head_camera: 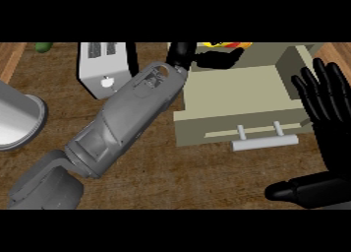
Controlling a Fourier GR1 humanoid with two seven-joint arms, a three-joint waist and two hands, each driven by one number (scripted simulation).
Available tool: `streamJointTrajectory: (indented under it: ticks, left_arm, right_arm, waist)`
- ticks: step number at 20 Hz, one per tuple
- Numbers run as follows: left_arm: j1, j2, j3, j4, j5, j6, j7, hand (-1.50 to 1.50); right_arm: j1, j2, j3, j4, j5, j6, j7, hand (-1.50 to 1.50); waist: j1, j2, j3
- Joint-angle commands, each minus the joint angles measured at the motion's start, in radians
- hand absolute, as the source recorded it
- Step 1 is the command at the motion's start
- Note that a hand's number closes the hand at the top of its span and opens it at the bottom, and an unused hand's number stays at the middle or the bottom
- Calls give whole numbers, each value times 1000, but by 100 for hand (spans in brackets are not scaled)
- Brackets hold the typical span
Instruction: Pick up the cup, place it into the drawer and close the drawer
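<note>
The cup (225, 45), a yellow and red shape, sits at the top centre of the frame, cut by the upper edge and mostly covered, so its outline is hard to make out. The left hand (214, 59) seems to be clenched around it, fingers curled beneath, holding it over the far end of the drawer (236, 91). That suits lowering it inside rather than onto the bench (207, 172). The drawer stands pulled out toward the lower part of the frame, its pale floor bare and its handle (265, 145) facing the robot, so it can receive the cup before being pushed shut. The left forearm (127, 113) slants up from the lower left to reach that far. The right hand (330, 108) rests released, fingers up, at the right edge beside the drawer front, probably placed to push the handle later.
</note>
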Motion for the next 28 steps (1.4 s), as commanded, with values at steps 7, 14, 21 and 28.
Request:
streamJointTrajectory:
  ticks: [7,14,21,28]
  left_arm:
    - [26,-17,11,-39,143,-28,-112,-150]
    - [97,-18,70,-132,217,-92,-188,-150]
    - [190,68,115,-290,195,-62,-114,-150]
    - [380,248,155,-540,223,-53,0,-150]
  right_arm:
    - [29,-17,-29,-14,-101,56,3,-150]
    - [25,-36,-53,-31,-142,51,60,-150]
    - [112,-153,-54,-84,-96,199,22,150]
    - [132,-193,-36,-82,56,216,1,150]
  waist:
    - [5,5,2]
    - [73,-13,0]
    - [120,-27,0]
    - [137,-27,0]
